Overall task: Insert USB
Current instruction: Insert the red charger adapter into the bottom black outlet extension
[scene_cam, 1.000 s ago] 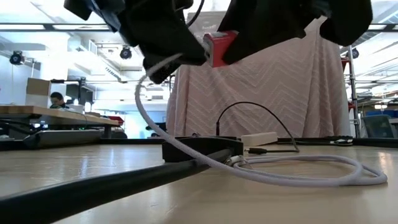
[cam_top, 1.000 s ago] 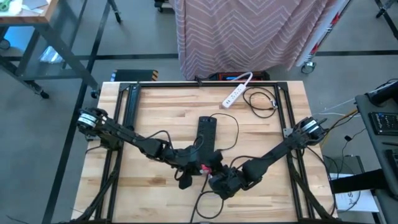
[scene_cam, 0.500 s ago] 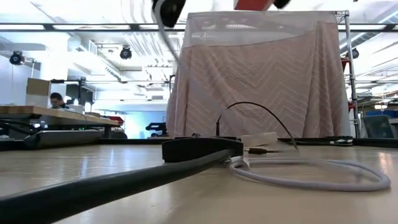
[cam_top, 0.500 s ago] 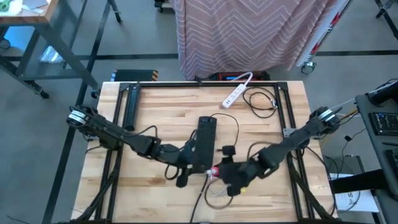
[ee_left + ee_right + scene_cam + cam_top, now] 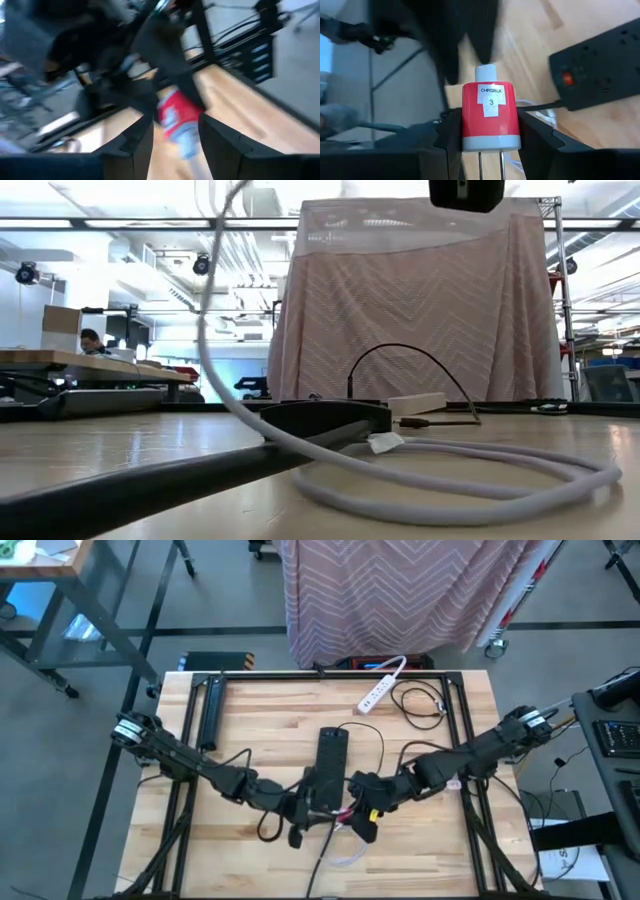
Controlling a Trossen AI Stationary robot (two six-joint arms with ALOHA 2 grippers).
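Observation:
A red charger block, labelled CHRGBLK 3, is held in my right gripper, above the table's near middle. Its prongs point back at the right wrist. A white USB plug meets its far end. My left gripper faces the right one and is open around that plug. The white cable hangs from above, and its loop lies on the table. The black power strip lies just beyond both grippers. My left gripper has the white plug between its two open fingers, coming from the table's left, with the red charger just past it. Blur hides how the fingers sit around it. The cable hangs slack below. My right gripper pinches the red charger by two opposite sides between its two fingers. The fingers come from the table's right. The charger is lifted clear of the table, with its USB end toward the left gripper.
A white power strip and a coiled black cord lie at the far edge. The black strip's cord runs toward the near edge. Black frame rails run along both table sides. A draped pink cloth stands behind the table.
Both grippers have risen, leaving the top of the low view, and shifted a little toward the far edge. The right gripper has carried the red charger up with it. The white cable has been drawn up with them; its loop on the table has shifted.

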